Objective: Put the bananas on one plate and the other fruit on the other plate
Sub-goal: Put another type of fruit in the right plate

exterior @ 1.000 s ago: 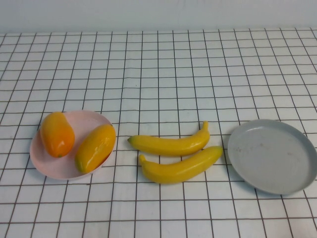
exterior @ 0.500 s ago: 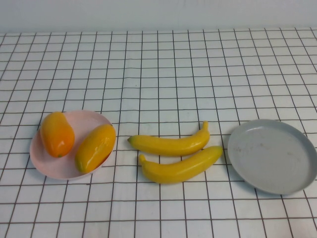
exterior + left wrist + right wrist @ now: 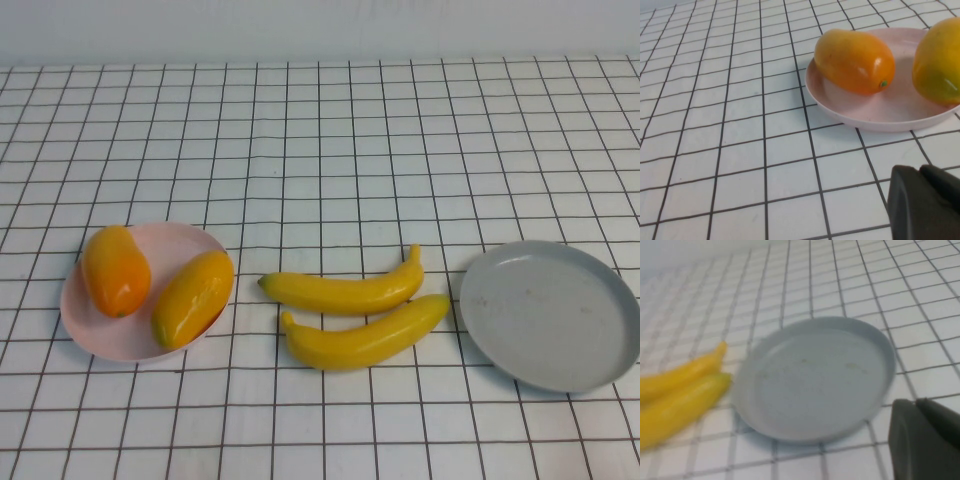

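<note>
Resting on the pink plate (image 3: 120,335): both mangoes (image 3: 115,270), bananas (image 3: 350,292) loose on worktop (image 3: 330,150).
Grey-blue plate (image 3: 552,315) right of bananas (bare); left claw (image 3: 925,202) beside pink plate, right claw (image 3: 925,440) beside grey-blue plate, claw states: both shut, empty.

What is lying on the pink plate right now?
Two mango-like fruits lie on the pink plate; the plate surface beneath them is covered. Neither hand appears in the high view.
</note>
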Tool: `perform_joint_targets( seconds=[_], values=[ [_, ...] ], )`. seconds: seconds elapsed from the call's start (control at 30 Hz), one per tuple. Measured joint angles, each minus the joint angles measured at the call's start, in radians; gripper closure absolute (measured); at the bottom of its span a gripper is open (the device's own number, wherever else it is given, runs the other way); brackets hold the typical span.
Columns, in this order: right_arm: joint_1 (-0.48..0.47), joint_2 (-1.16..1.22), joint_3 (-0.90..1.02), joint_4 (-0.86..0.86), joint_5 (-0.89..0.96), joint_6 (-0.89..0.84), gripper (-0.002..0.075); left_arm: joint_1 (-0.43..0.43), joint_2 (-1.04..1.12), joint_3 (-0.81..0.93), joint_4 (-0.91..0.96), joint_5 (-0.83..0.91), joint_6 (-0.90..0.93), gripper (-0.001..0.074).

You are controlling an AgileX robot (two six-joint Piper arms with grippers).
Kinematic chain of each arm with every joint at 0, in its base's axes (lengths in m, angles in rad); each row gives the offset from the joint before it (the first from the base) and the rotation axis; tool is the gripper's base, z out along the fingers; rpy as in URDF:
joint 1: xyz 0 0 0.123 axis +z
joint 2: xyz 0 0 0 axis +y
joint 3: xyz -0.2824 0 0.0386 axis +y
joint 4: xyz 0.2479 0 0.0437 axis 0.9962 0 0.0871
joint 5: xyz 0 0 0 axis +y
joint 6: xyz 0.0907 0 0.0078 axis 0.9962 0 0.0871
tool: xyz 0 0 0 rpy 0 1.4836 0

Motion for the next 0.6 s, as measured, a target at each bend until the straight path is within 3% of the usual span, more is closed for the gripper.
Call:
perform_joint_targets(
  seconds=[0.23, 0.6],
  values=[
    [0.0, 0.0, 0.0, 0.668, -0.106, 0.031, 0.0741, 0.0, 0.0, 0.0, 0.0, 0.0, 0.0, 0.0737],
    [0.0, 0.0, 0.0, 0.754, -0.139, -0.015, 0.0741, 0.0, 0.0, 0.0, 0.0, 0.0, 0.0, 0.0737]
  ],
)
